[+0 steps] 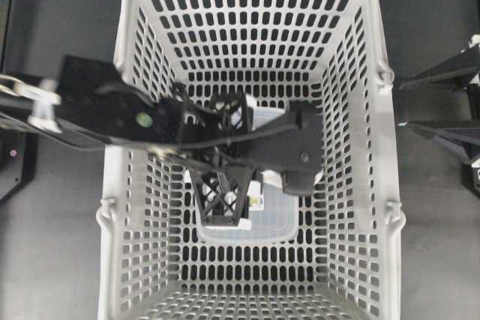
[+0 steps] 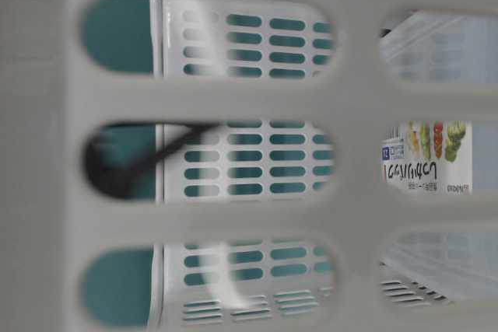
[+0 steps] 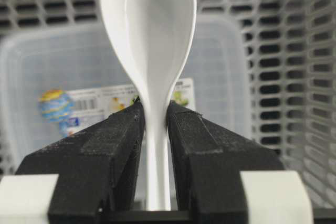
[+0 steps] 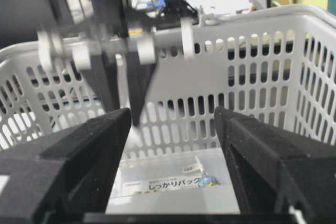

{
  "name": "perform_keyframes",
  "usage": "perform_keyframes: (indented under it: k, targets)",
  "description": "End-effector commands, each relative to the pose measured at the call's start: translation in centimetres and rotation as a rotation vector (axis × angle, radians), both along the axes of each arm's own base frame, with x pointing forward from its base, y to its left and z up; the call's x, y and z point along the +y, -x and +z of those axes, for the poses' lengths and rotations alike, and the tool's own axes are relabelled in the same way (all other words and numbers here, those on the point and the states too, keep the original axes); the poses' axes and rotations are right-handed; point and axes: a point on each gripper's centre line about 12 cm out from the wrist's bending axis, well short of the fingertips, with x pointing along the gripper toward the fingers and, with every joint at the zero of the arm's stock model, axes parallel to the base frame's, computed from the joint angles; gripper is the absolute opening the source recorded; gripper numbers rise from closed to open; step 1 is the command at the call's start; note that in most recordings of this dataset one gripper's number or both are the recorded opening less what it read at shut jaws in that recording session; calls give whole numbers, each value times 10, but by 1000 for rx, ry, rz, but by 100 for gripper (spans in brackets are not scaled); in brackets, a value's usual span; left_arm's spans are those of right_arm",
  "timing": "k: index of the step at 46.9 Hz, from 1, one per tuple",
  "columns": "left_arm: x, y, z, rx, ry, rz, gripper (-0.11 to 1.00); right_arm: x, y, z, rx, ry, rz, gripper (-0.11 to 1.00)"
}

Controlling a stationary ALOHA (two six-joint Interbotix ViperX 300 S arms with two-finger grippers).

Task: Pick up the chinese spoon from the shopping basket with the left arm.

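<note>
The left gripper (image 3: 156, 124) is clamped on the spoon (image 3: 148, 40): in the left wrist view its 2 black pads press the narrow white handle from either side, and the handle runs straight down between them to the base of the gripper. From the pads outward, the spoon's long axis lies in line with the fingers, the deep oval bowl sticking out past the tips with its hollow face toward the camera. The grip sits on the neck just below where the bowl widens, so the bowl's weight hangs beyond the hold.

Behind the bowl lies a clear container (image 3: 220, 77) with a printed label on the basket floor; whether the bowl touches it cannot be told from here. The grey slotted walls of the basket (image 1: 375, 148) stand on all sides, and in the overhead view the left arm (image 1: 112, 106) reaches in over the left rim toward the middle.

The right gripper (image 4: 173, 166) has its jaws spread wide with nothing between them, outside the basket and looking in over its wall, well apart from the spoon.

The left arm alone has the spoon. My reading is that the next move is a straight rise, keeping the protruding bowl away from the walls and rim.
</note>
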Motion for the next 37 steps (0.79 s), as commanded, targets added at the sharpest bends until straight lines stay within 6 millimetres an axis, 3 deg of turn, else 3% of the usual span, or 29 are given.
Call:
perform_keyframes:
  k: [1, 6, 10, 37]
  targets:
    - [1, 11, 65, -77, 6, 1, 14, 0, -1, 3, -8, -8, -3, 63]
    - [2, 19, 105, -88, 11, 7, 14, 0, -1, 3, -8, -8, -3, 63]
    - [3, 19, 113, -66, 4, 7, 14, 0, -1, 3, -8, -8, -3, 63]
    - [2, -1, 85, 39, -5, 19, 14, 0, -1, 3, -9, -6, -1, 63]
